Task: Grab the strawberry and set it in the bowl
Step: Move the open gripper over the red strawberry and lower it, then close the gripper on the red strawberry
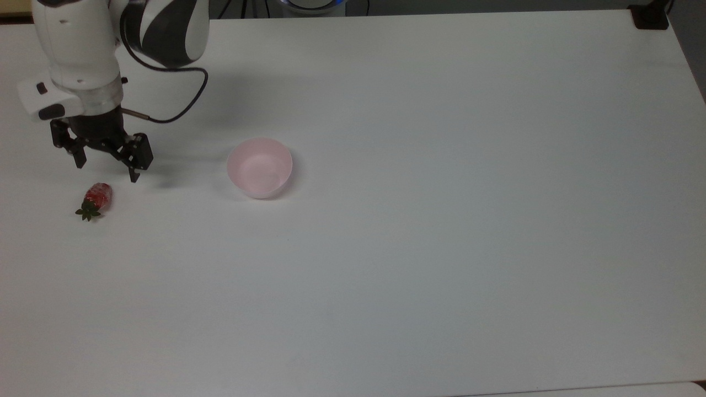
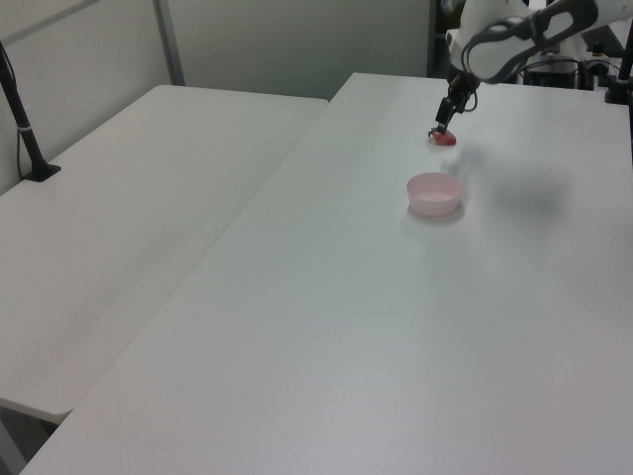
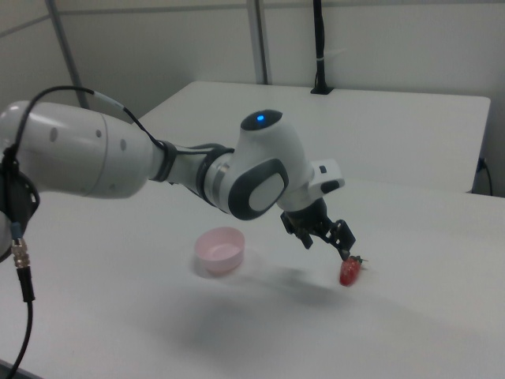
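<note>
Top view shows the approach step: pincer [image 1: 105, 171] spread and empty above the strawberry [image 1: 97, 198], which lies on the tabletop [image 1: 441, 220] well apart from the bowl [image 1: 259, 167]. Next: centre, descend, close.

The white arm [image 3: 118, 162] reaches out low and long, its black-and-white wrist joint [image 1: 165, 30] bent so the last link points down. The black claw [image 1: 106, 165] hangs at the end with its two fingers [image 1: 134, 172] spread apart, nothing between them. Its tips seem to sit some way above the surface, though the height is hard to judge. A black cable [image 1: 176, 107] loops from the wrist.
</note>
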You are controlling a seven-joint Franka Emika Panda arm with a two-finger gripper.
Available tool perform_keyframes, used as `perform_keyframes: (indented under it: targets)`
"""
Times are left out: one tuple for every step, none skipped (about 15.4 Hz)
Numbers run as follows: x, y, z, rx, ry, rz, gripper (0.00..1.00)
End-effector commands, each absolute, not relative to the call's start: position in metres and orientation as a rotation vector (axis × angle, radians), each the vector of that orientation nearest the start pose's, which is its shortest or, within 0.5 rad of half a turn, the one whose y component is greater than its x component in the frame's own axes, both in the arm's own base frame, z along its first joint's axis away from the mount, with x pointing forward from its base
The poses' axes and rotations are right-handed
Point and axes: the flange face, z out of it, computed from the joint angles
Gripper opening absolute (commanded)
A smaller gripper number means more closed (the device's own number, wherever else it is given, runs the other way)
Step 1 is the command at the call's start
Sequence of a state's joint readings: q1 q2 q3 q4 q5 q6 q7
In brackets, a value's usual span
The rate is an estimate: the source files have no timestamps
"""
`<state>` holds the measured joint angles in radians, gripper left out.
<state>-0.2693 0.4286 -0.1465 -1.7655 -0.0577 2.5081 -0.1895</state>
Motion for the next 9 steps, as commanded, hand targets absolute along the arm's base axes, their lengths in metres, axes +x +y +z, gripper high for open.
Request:
perform_keyframes:
  targets:
    - [0.639, -0.272, 0.329, -3.268, 0.325, -0.544, 1.00]
    - [0.640, -0.272, 0.324, -3.268, 0.327, -0.559, 1.00]
    - [0.641, -0.273, 0.320, -3.269, 0.326, -0.576, 1.00]
    - [0.642, -0.274, 0.315, -3.269, 0.325, -0.587, 1.00]
    - [0.643, -0.274, 0.312, -3.268, 0.325, -0.604, 0.96]
    - [0.642, -0.278, 0.305, -3.271, 0.330, -0.611, 0.96]
    - [0.642, -0.281, 0.301, -3.273, 0.333, -0.627, 0.92]
    - [0.642, -0.281, 0.293, -3.274, 0.330, -0.635, 0.87]
    - [0.643, -0.282, 0.292, -3.274, 0.331, -0.652, 0.78]
